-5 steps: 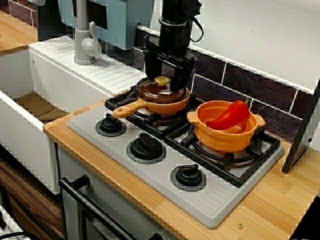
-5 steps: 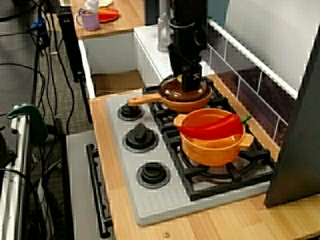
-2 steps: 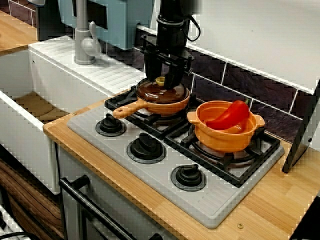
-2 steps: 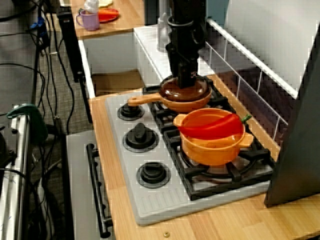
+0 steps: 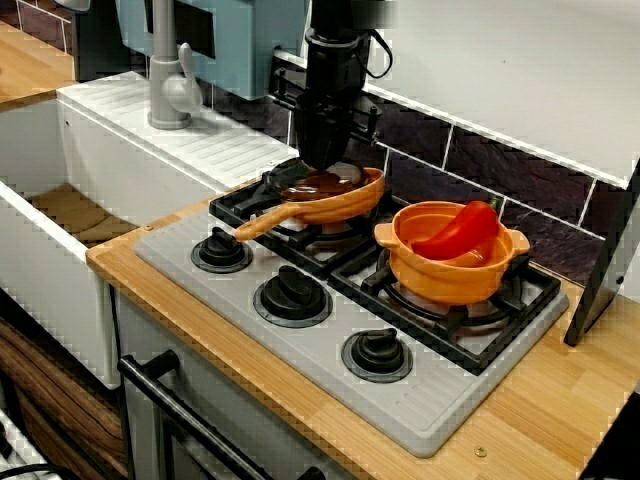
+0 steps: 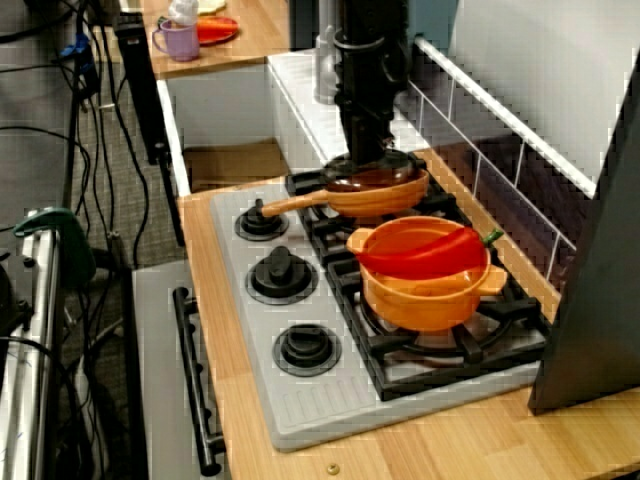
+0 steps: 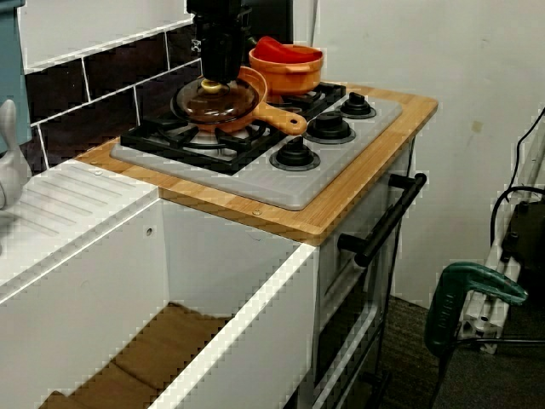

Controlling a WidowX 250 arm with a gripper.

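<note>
End effector [image 5: 325, 166] closed beside lid's knob, lid and pan [image 5: 338, 204] now tipped (handle end lower)

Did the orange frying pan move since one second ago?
Yes. The frying pan tipped: its rim nearest the pot rose above the grate, its handle tip sank.

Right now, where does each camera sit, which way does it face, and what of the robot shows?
Front view: before the counter, facing the hob and tiled wall; lower arm and gripper show.
Side view: beyond the orange pot, looking along the counter toward the sink; same arm.
Sink view: above the sink, looking back at the hob; same arm.
All share the lid.
</note>
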